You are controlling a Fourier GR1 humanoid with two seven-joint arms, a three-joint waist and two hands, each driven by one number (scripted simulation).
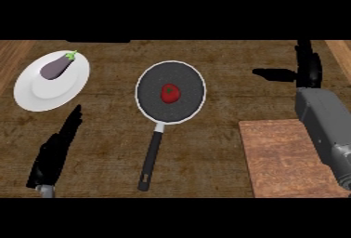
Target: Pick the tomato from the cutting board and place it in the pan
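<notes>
Black fingers of the right hand (307,69) stand straight and relaxed, with the thumb stuck out to the side, and they hold nothing. Just inward of that thumb the counter (226,56) is bare wood; below the fingers, along the grey forearm, lies the cutting board (281,158), with nothing on its visible surface. Well beyond the thumb, toward the middle of the view, sits the pan (185,74), and the tomato (170,93) rests in it, close to the centre of the dark base, apart from the rim.

The placing looks done, so the step in hand seems to be clearing away. Doing it well would mean drawing the right hand off with fingers kept straight, staying on its own side of the pan so nothing nudges the rim or the handle (152,158).

The tomato is nearly round, with no clear long axis; its green stem spot faces up. The pan's long axis runs from the bowl down to the handle end, tilted slightly left.

Farther out, the left hand (58,148) rests with fingers straight and empty, below a white plate (41,97) bearing an eggplant (57,67).
</notes>
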